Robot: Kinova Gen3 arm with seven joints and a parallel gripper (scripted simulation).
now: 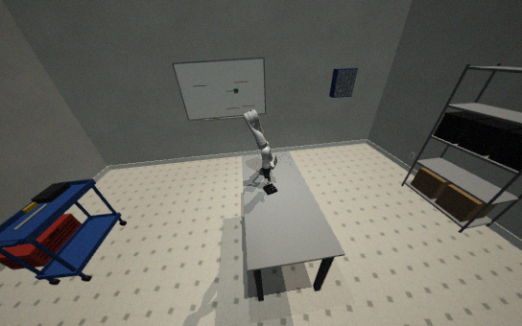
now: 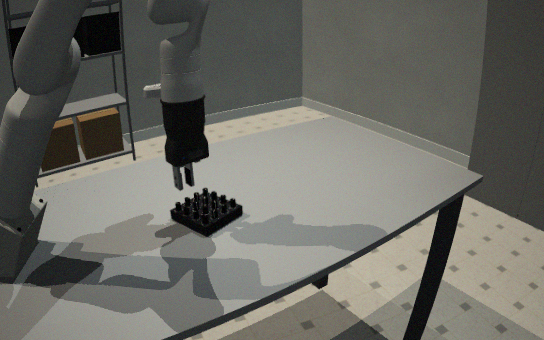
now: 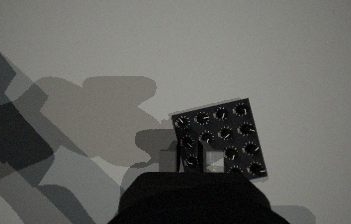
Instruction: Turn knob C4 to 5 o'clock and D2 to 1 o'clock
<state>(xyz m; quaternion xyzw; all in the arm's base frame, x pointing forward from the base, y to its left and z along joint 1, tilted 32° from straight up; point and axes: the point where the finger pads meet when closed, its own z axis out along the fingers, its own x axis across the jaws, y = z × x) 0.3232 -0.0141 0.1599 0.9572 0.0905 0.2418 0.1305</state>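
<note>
The black knob box [image 1: 270, 190] [image 2: 188, 223] [image 3: 233, 121] stands on the table [image 1: 288, 235] [image 2: 330, 170], with its upright black knobs in four rows of four. In the wrist view it is turned slightly, right of centre; pale marks and white lines show around several knobs, but the printed names and the socket cannot be made out. My gripper [image 2: 184, 187] [image 3: 189, 151] is partly open, with nothing between its fingers. It points down and hangs above the box, near its left part in the wrist view. The fingers and gripper body hide some knobs at the box's lower edge there.
The arm's base [image 2: 7, 235] stands on the table, left of the box in the exterior view. Shadows of the arm fall on the table around the box. A blue cart [image 1: 86, 240] and a shelf rack [image 1: 480, 184] stand on the floor away from the table.
</note>
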